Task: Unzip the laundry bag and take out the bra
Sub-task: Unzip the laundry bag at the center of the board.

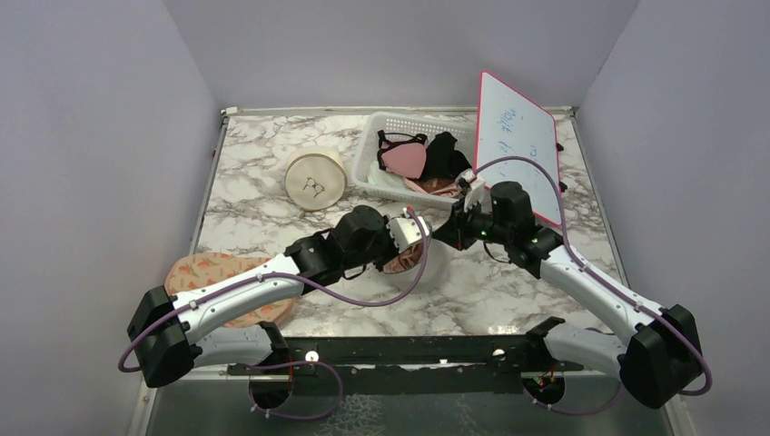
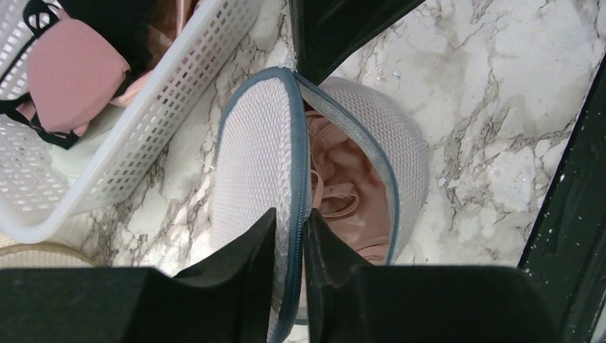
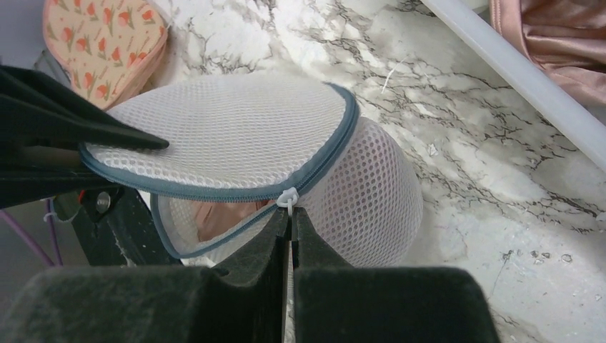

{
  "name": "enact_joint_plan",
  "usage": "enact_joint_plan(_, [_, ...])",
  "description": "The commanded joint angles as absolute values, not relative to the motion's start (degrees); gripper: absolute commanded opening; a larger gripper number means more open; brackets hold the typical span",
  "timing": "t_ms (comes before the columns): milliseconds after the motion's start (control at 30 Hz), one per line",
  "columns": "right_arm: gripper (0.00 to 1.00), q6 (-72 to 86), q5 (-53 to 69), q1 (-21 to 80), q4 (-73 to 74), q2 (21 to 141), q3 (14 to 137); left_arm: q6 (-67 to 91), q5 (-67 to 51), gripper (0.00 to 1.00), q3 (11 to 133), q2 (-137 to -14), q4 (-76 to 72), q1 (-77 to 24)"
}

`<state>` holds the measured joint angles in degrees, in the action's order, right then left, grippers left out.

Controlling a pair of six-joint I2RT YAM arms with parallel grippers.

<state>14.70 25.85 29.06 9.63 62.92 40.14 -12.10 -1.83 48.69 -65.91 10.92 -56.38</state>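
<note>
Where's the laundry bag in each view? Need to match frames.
Top external: bag at table centre, mostly hidden under the left arm.
Left wrist: bag in the centre, lid lifted, pink bra inside.
Right wrist: bag centre-left, zip partly open.
Shared landmark: white basket, behind the bag, upper left, top right.

The laundry bag [image 3: 371, 186] is a round drum of white translucent mesh with a grey-blue zip ring [image 3: 214, 191] around its flat top. It sits upright just in front of the white basket [image 1: 368, 154]. The zip is partly undone, so the top lifts like a lid on 1 side, with the small white zip pull [image 3: 287, 198] at the gap's end. Inside lies the bra [image 2: 343, 193], dusty pink, satiny and crumpled.
</note>
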Motion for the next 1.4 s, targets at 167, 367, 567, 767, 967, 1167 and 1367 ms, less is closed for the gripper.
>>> enact_joint_plan(167, [0.01, 16.04, 29.80, 31.36, 9.50, 59.66, 41.37, -11.80, -0.58, 0.31, 48.93, -67.92, 11.68, -56.51])
enact_joint_plan(367, [0.01, 16.66, 29.25, 34.96, 9.05, 60.53, 42.03, -11.54, -0.21, 0.34, 49.57, -68.84, 11.95, -56.52])
enact_joint_plan(567, [0.01, 17.04, 26.75, 40.33, 8.98, 61.97, 42.92, -11.47, 1.02, 0.37, 49.08, -67.48, 11.54, -56.51])
enact_joint_plan(767, [0.01, 17.70, 26.14, 43.33, 8.09, 63.32, 44.11, -11.53, 0.45, 0.21, 49.13, -67.17, 11.43, -56.53])
enact_joint_plan(967, [0.01, 16.36, 19.52, 43.18, 10.36, 61.76, 44.44, -11.83, 0.66, 0.01, 48.28, -65.01, 10.87, -56.64])
enact_joint_plan(1167, [0.01, 15.36, 19.68, 38.09, 11.92, 62.11, 43.28, -12.03, 2.16, 0.00, 47.51, -63.06, 10.21, -56.61])
enact_joint_plan(1367, [0.01, 14.43, 23.70, 31.08, 11.08, 61.95, 42.19, -12.04, 2.47, 0.00, 47.38, -62.50, 10.12, -56.60])
